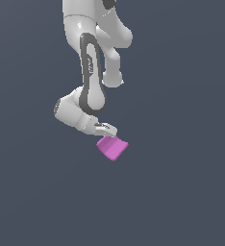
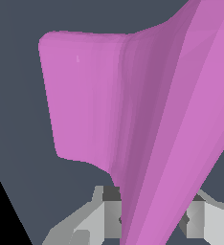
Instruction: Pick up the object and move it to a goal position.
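One magenta-pink block (image 1: 112,147) is the only loose thing in sight, smooth and unmarked, with a scooped, saddle-like face. In the exterior view it sits directly under the end of the single white arm (image 1: 88,72), tilted, against a plain dark grey-blue background. One gripper (image 1: 107,130) meets its upper edge. In the wrist view the block (image 2: 133,110) fills most of the picture, and a narrow part of it runs down between the two grey fingers (image 2: 104,215), one pressed on each side: the pincer is clamped on the block.
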